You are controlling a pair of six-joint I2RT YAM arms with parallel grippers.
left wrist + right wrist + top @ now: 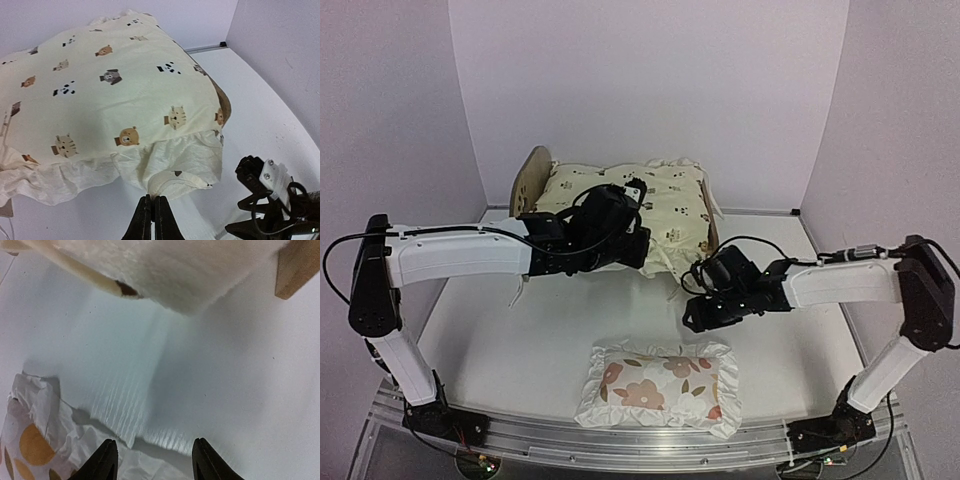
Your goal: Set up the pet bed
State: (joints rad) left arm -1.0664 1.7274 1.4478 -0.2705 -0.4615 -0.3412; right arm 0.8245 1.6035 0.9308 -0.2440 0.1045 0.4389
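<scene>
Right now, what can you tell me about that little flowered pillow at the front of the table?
The pillow is a small, plump rectangle of white fabric with a ruffled border, printed with red-brown and tan flowers. It lies flat on the white table near the front edge, between the two arm bases, apart from the pet bed behind it. The right arm hangs close above its far edge, jaws open and empty.

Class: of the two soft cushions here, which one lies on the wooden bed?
The cream cushion printed with small animals lies on the light-wood bed frame; the white ruffled flowered pillow lies on the white table.
</scene>
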